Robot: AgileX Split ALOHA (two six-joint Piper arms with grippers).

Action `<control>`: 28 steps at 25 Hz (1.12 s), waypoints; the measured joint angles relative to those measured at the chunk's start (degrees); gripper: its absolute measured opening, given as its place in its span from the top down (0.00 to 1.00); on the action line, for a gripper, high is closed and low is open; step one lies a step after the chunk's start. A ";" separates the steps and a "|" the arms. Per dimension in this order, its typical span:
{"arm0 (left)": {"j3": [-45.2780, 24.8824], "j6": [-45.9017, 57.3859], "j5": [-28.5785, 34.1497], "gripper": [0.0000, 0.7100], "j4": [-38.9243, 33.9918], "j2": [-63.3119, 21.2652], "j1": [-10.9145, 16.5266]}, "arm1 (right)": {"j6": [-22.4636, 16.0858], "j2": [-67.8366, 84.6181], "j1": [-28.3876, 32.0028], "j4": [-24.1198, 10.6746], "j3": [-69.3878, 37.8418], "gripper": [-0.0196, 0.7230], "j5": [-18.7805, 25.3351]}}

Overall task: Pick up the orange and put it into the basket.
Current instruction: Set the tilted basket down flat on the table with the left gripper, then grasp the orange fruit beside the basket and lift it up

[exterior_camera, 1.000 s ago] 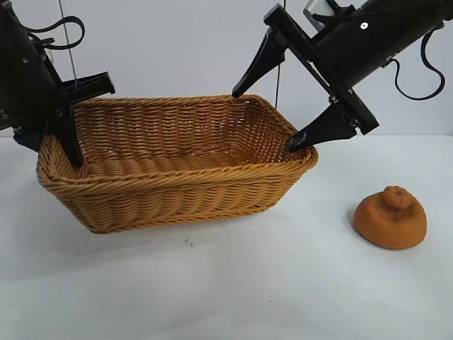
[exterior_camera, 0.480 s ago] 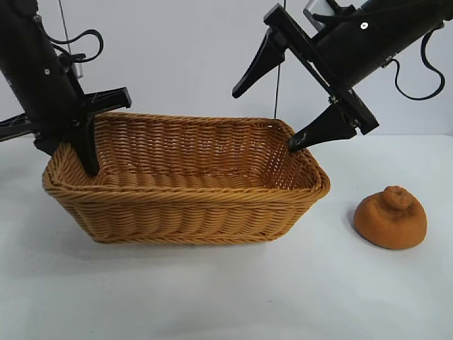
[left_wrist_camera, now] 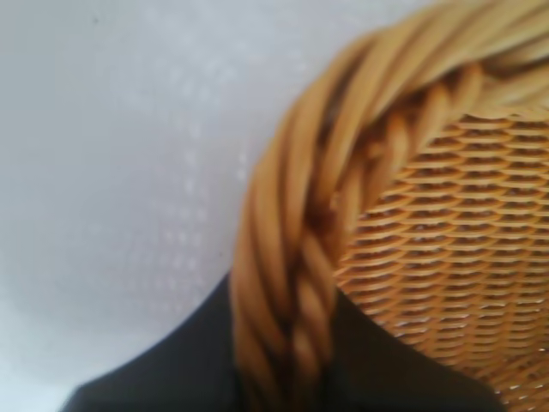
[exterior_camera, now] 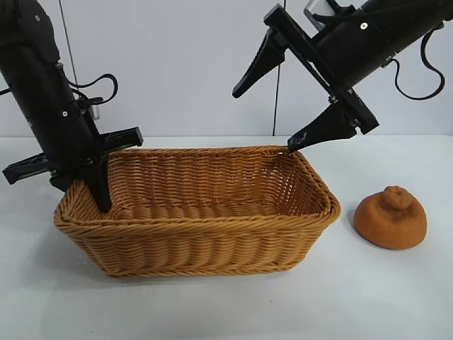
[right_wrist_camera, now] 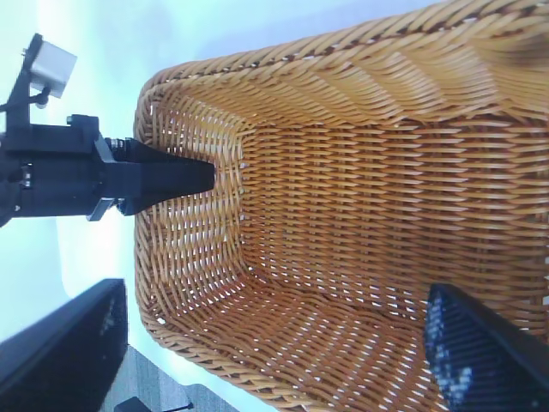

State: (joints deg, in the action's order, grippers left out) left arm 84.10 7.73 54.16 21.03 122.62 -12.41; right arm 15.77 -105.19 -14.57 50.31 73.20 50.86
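Scene: a basket sits on a white table; 2 black arms reach over it.
Orange: the orange lies on the table at 3 o'clock from the basket, apart from it, touched by nothing.
Left gripper: the left gripper is clamped on the basket's rim at the 9 o'clock end; the left wrist view shows the braided rim running between its dark fingers.
Right gripper: the right gripper hangs above the basket's 2 o'clock corner, jaws wide apart and empty, the lower fingertip just at the rim.
Basket: empty inside.
Risk 1: the lower right finger could catch the rim if the left gripper shifts the basket.
Risk 2: the right arm's swing toward the orange could drag that corner.
Risk 3: the domed, knobby orange may roll or squirt from an off-center pinch.
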 joint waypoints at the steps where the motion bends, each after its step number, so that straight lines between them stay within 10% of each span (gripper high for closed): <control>1: 0.00 0.00 0.00 0.85 0.09 0.00 0.00 | 0.00 0.00 0.00 0.00 0.00 0.11 0.00; 9: 0.18 -0.04 0.31 0.22 1.11 -0.81 0.00 | 0.00 0.00 0.00 0.05 0.00 0.11 0.00; 20: 0.34 -2.45 1.02 0.18 -7.05 -11.98 1.11 | 0.00 0.00 0.00 0.05 0.00 0.11 0.05; 28: 0.62 -2.51 7.07 0.18 -16.84 -13.40 8.07 | 0.00 0.00 0.00 0.13 0.00 0.11 0.10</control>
State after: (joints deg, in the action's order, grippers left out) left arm 84.72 5.22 61.23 4.19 109.22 -4.34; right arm 15.77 -105.19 -14.57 50.43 73.20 50.97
